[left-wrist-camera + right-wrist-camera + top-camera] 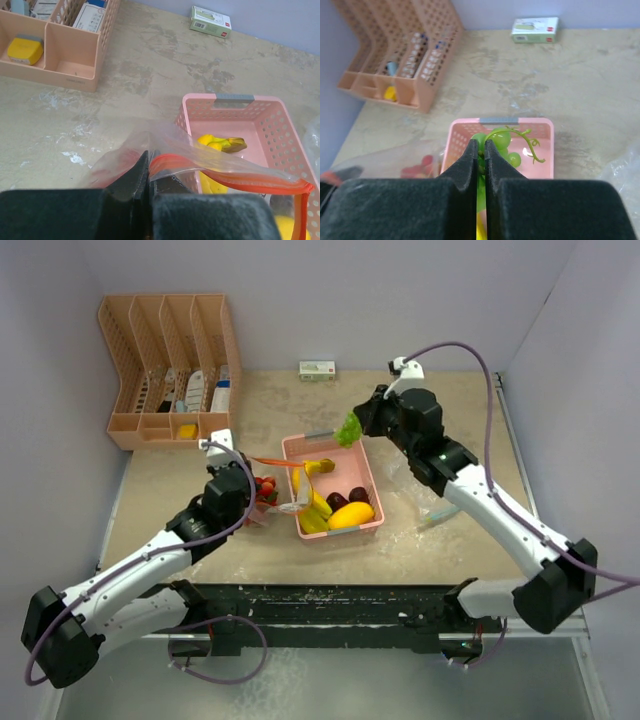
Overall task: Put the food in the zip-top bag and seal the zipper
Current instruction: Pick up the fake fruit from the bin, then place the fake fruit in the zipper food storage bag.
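Fruit pieces sit in three places. Your right gripper point(479, 150) is clenched on one grape bunch point(506, 136), glossy green beads with a curling stem, held over the upper end of the pink basket point(287, 135) at the centre of the top view. That basket is one rectangular plastic tub with perforated walls. In it you can count one smooth yellow-orange mango point(351, 515) and two rounded dark purple pieces point(337, 502). The curved yellow bananas point(318, 508) overlap, so their number is unclear.

Your left gripper point(149, 165) is clamped on the edge of the zip-top bag point(165, 140), one clear, crinkled film pouch with an orange-red zipper strip point(250, 182) drooping across the basket's left side. Red strawberries point(265, 487) show through the film just left of the basket; you cannot count them.

At the upper left, one peach lattice organiser point(165, 340) has four upright slots. One small green-and-white box point(317, 369) lies at the top centre of the mottled beige counter point(260, 400).
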Tool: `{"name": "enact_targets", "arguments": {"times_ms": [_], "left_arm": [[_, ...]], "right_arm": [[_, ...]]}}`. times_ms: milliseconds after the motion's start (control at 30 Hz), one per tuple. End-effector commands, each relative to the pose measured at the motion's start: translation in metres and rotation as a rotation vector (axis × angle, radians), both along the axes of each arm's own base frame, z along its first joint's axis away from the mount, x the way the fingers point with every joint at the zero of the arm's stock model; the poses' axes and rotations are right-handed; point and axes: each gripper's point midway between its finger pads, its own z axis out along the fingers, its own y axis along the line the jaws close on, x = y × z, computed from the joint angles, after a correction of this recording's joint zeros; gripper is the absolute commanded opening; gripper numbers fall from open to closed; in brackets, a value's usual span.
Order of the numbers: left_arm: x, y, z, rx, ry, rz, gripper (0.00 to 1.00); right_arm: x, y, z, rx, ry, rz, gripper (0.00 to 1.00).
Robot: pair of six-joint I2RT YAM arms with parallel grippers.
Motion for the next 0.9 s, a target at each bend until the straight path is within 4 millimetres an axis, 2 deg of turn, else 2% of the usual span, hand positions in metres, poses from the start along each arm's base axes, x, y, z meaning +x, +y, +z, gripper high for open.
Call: {"name": "enact_targets", "arguments": {"times_ms": [0,200,333,400,633,800,867], "left_arm": [[0.010,-0.010,0.025,-0.041,-0.067,-0.015,0.00],[0.013,-0.013,0.027,-0.028,-0.063,-0.024,0.00],[0.013,-0.013,0.027,-0.027,-0.063,-0.027,0.00],[0.012,-0.013,0.029,-0.031,-0.065,-0.028,0.00],[0.009,-0.013,0.030,-0.045,-0.068,-0.041,0.00],[0.006,-0.013,0.030,-0.055,-0.069,-0.049,0.00],[0.006,-0.013,0.030,-0.053,-0.070,-0.049,0.00]], "right_arm": [[-0.045,0.009,0.039,-0.004,-0.105,0.213,0.00],[-0.107,0.038,0.070,0.018,-0.212,0.480,0.00],[-0.137,0.065,0.077,0.075,-0.240,0.623,0.00],[-0.146,0.075,0.080,0.126,-0.249,0.673,0.00],[-0.145,0.112,0.067,0.191,-0.231,0.752,0.00],[-0.117,0.129,0.055,0.197,-0.237,0.669,0.00],[-0.106,0.136,0.044,0.171,-0.231,0.632,0.00]]}}
